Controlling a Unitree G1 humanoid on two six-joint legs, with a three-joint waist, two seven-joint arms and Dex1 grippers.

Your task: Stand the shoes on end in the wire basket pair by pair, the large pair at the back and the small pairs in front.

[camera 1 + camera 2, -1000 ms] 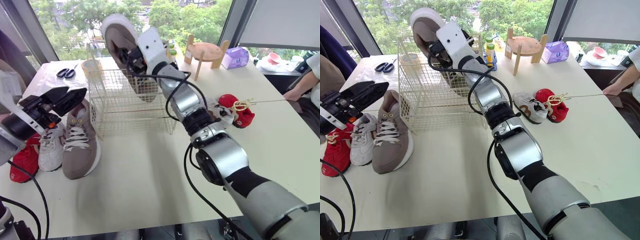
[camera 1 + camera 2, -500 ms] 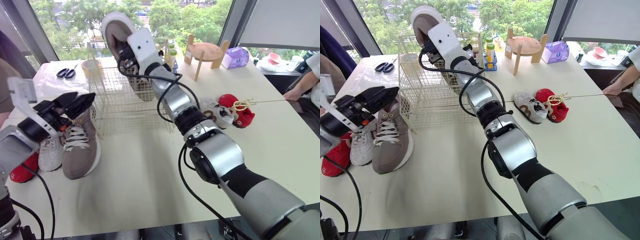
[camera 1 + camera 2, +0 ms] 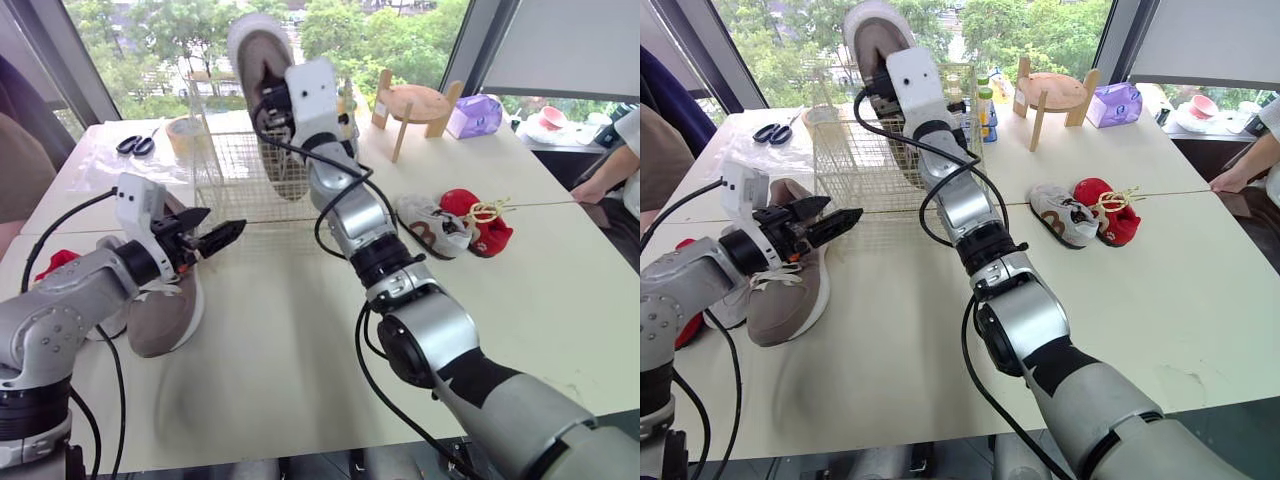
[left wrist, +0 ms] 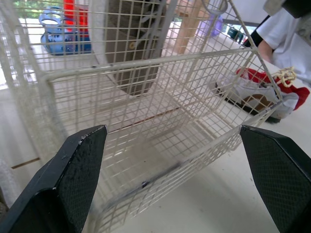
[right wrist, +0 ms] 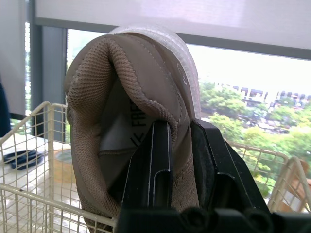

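The taupe shoe [image 3: 262,60] is upright, toe down, at the back of the basket [image 3: 225,175], with its heel above the rim. The right wrist view adds what the head views hide: the right gripper [image 5: 181,128] is clenched on the heel collar, one finger inside the shoe and one outside. The left gripper [image 3: 222,222] hangs before the basket, and its wrist view shows the fingers spread wide. Below it the other taupe shoe [image 3: 790,290] lies on the table [image 3: 300,350]. A grey shoe [image 3: 430,225] and a red shoe [image 3: 482,215] lie touching, right of the basket.
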